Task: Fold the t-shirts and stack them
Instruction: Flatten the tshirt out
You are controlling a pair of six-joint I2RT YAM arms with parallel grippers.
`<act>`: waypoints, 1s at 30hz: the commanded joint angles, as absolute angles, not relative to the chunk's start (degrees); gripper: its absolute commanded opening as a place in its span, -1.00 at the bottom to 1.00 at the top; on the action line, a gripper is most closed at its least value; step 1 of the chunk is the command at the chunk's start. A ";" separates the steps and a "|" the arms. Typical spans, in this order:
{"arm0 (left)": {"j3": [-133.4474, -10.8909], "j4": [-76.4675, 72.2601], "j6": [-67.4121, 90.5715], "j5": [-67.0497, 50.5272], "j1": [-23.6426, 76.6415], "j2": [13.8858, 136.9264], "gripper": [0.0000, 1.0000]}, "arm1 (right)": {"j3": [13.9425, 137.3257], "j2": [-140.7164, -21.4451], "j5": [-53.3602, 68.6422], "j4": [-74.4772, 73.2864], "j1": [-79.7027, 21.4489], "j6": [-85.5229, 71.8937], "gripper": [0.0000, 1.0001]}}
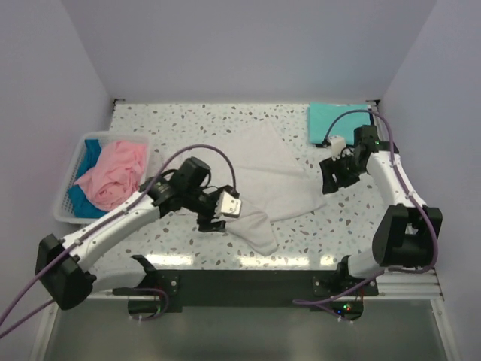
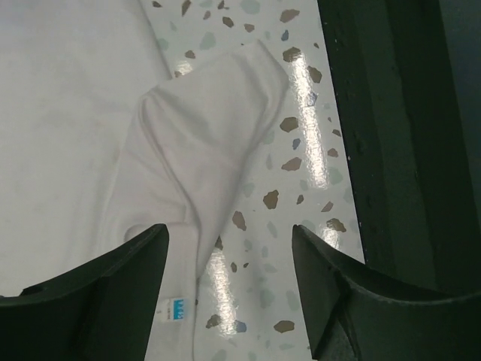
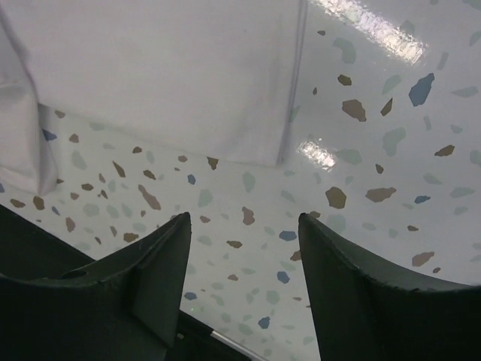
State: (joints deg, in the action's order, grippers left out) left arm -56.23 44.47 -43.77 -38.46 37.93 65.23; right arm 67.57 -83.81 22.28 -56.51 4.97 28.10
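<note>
Surface: speckled terrazzo table, pale walls around | white t-shirt lying at centre | left gripper released | right gripper released

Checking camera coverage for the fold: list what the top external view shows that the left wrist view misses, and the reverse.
Top external only: the folded teal t-shirt at the far right corner, the basket holding the pink t-shirt and blue t-shirt, and the right gripper, open over the bare table.

Left wrist only: a small blue label on the white t-shirt, beside one finger.

Both: the white t-shirt, the speckled table, and the left gripper, open above the shirt's near edge.
</note>
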 commanded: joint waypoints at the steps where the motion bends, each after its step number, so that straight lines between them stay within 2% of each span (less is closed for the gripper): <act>1: -54.84 32.82 -44.40 -29.11 43.67 71.51 0.47 | 66.98 -86.74 15.92 -50.64 2.64 28.13 0.23; 4: -55.98 29.28 -44.03 -26.64 44.12 77.84 0.55 | 66.97 -91.47 13.01 -48.53 0.54 25.67 0.18; 16: -63.10 22.33 -40.96 -27.25 46.58 93.95 0.48 | 68.12 -102.30 10.11 -45.97 -1.76 20.83 0.15; 19: -63.72 21.53 -39.47 -24.71 46.67 97.03 0.24 | 67.50 -103.62 9.41 -45.88 -1.67 20.48 0.10; 20: -63.55 20.92 -38.59 -23.83 46.67 97.29 0.04 | 67.24 -103.97 9.32 -45.70 -1.67 20.39 0.08; 23: -61.27 19.16 -37.62 -21.54 46.41 96.77 -0.11 | 66.45 -105.29 9.23 -45.97 -1.67 20.39 -0.04; 25: -59.94 19.33 -37.53 -20.31 46.32 96.42 -0.19 | 66.01 -105.12 9.75 -46.84 -1.67 20.74 -0.26; 26: -59.85 19.77 -37.36 -19.78 46.32 96.33 -0.34 | 65.83 -104.86 10.19 -47.19 -1.67 20.83 -0.36; 27: -60.03 20.91 -36.48 -19.25 45.88 95.89 -0.42 | 65.57 -103.90 10.11 -47.55 -1.76 21.00 -0.59; 28: -60.12 21.70 -36.13 -19.42 45.44 95.28 -0.52 | 65.39 -103.36 9.93 -48.24 -1.58 21.35 -0.72; 29: -60.12 22.40 -35.86 -19.60 45.00 94.49 -0.75 | 64.96 -102.75 9.32 -48.51 -1.41 21.44 -1.00; 30: -59.77 23.72 -35.51 -20.21 43.87 92.31 -0.84 | 64.78 -101.96 8.97 -49.04 -0.80 21.53 -1.00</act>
